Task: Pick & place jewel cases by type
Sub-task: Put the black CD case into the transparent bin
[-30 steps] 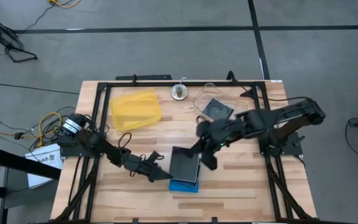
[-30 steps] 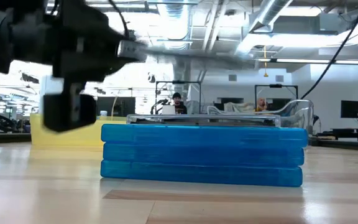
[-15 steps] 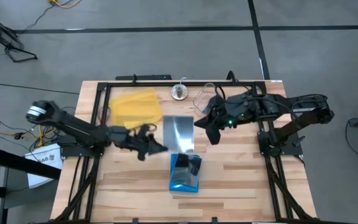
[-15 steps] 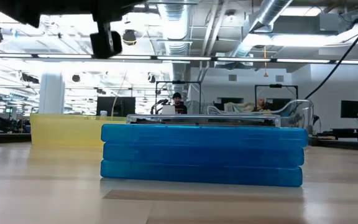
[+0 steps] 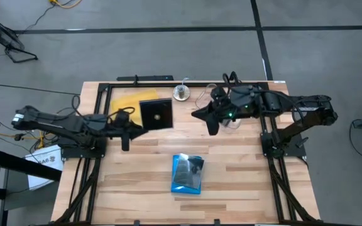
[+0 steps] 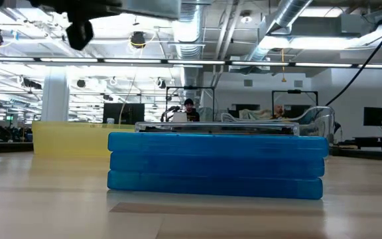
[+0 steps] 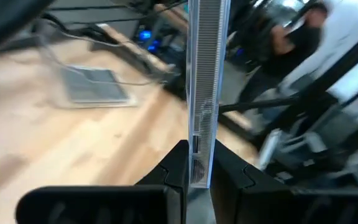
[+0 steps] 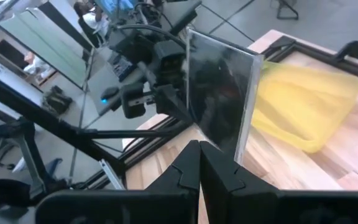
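Note:
My left gripper (image 5: 136, 123) is shut on a clear jewel case with a black inside (image 5: 156, 114), held in the air over the near right part of the yellow tray (image 5: 131, 103). Seen from above, the case's broad face is turned up. A stack of blue jewel cases (image 5: 186, 174) lies flat on the table's middle, also in the low view (image 6: 217, 162). My right gripper (image 5: 197, 116) hangs shut and holding nothing at the far right, its tips pointing toward the held case (image 8: 219, 99). My left gripper pinches the case's edge (image 7: 197, 167) between its two fingers (image 7: 176, 168), on the side toward the table's left. The fingers come nearly level from the table's left. The case is lifted clear of the table and the tray, sticking out beyond the fingertips.
A clear tub (image 5: 230, 105) stands at the far right, partly under my right arm. A small round metal thing (image 5: 181, 93) sits at the far edge. Bare wood lies around the blue stack. People and desks show in the room beyond.
My left gripper has risen from the blue stack and swung toward the table's far left, carrying the clear case with it; the case is now clear of the stack and over the yellow tray. My right gripper has drawn back from the stack toward the far edge.

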Robot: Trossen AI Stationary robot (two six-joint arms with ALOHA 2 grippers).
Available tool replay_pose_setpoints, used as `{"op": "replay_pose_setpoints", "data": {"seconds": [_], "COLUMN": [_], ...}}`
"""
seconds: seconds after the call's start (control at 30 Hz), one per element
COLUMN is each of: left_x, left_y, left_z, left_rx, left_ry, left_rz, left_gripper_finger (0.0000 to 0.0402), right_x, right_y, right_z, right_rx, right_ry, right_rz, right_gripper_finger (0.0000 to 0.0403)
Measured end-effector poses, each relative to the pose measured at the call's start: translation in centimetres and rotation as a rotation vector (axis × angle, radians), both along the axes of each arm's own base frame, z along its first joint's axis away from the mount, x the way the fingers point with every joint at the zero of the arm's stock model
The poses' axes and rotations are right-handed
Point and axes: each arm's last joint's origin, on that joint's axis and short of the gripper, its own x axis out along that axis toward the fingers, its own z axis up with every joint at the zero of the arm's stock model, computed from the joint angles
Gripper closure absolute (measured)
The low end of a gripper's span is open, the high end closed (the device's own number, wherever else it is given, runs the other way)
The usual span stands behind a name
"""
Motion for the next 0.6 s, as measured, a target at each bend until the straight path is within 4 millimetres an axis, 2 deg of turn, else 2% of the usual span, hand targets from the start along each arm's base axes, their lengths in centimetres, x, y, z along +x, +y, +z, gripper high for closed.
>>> {"op": "replay_pose_setpoints", "data": {"seconds": [0.3, 0.6], "left_x": [-1.8, -3.4], "left_y": [0.7, 1.2], "left_z": [5.0, 10.6], "left_rx": [0.356, 0.600], "left_ry": [0.187, 0.129], "left_rz": [0.062, 0.168], "left_gripper_finger": [0.0374, 0.0374], "right_x": [0.0, 0.0], "right_y": [-0.3, -0.3], "right_z": [0.0, -0.1], "right_rx": [-0.050, -0.149], "right_ry": [0.002, 0.020], "right_rz": [0.006, 0.043], "right_gripper_finger": [0.0403, 0.0403]}}
